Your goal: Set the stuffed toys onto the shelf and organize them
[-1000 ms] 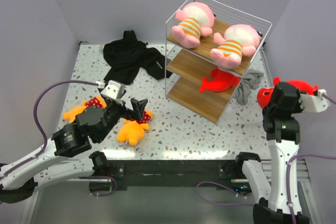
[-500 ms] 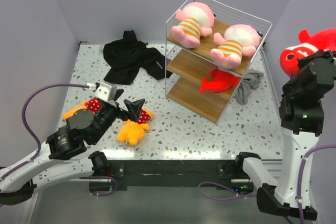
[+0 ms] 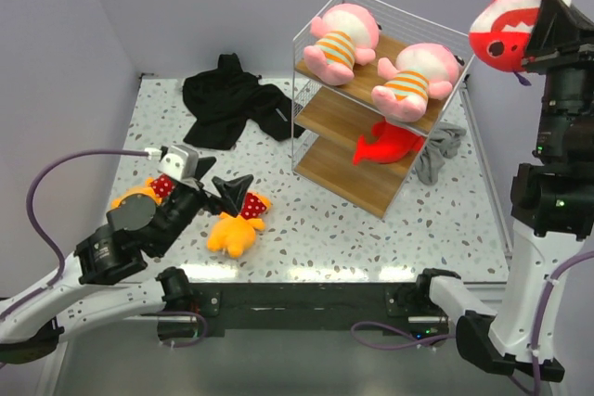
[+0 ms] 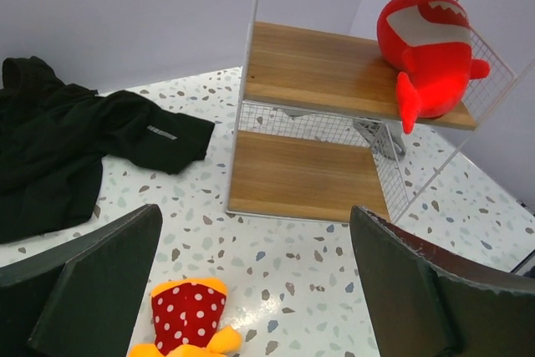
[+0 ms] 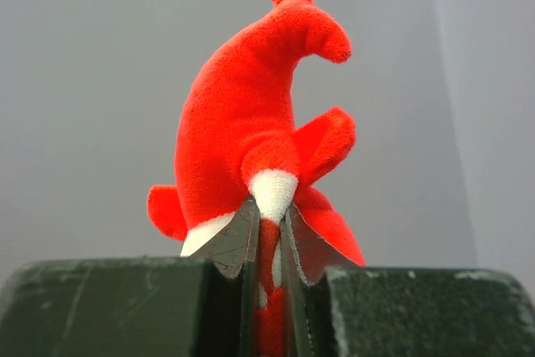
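From the top, your right gripper is in the upper right, pinched tight on a red fish, right of the shelf. Two pink toys lie on its top board. In the left wrist view, your left gripper is wide open and holds nothing, with an orange toy at the bottom. In the right wrist view, the jaws squeeze the red fish in the middle.

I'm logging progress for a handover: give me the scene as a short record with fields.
shelf, top board: two pink toys
middle board: one red fish
table: two orange-yellow toys
right claw: shut on second red fish, high in the air
left claw: open, empty, over the orange-yellow toys
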